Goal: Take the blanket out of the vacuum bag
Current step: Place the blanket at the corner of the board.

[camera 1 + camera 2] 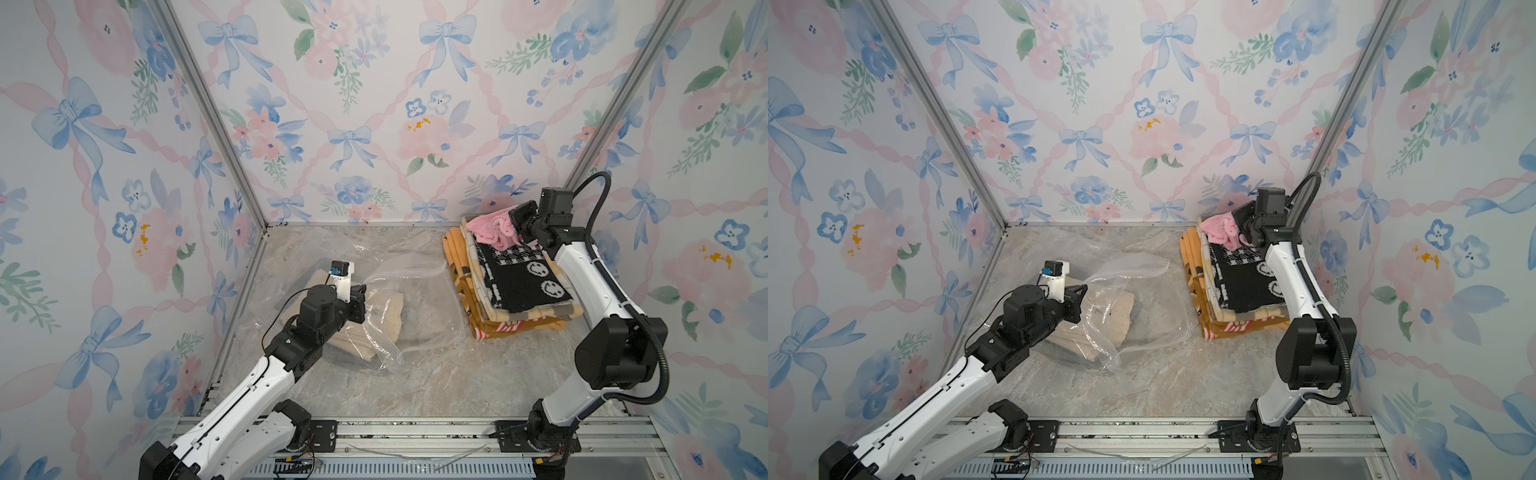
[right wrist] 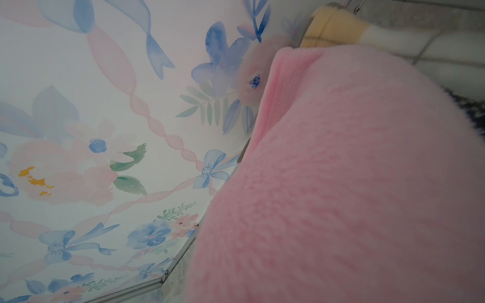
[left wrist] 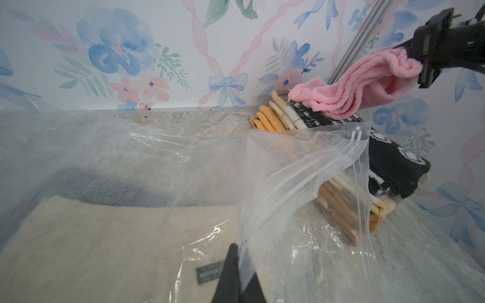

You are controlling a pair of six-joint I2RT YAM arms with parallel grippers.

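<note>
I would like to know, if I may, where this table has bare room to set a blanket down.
Barest is the front strip of the table, between the vacuum bag, the blanket stack and the near rail. A smaller patch lies by the back wall. Between bag and stack is crowded: barely a gap.

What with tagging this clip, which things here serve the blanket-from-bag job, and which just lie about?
Job: vacuum bag; beige blanket inside it; left end effector, shut on its edge; right end effector, shut on pink blanket.
Lying about: black smiley blanket; folded blankets under it.
</note>
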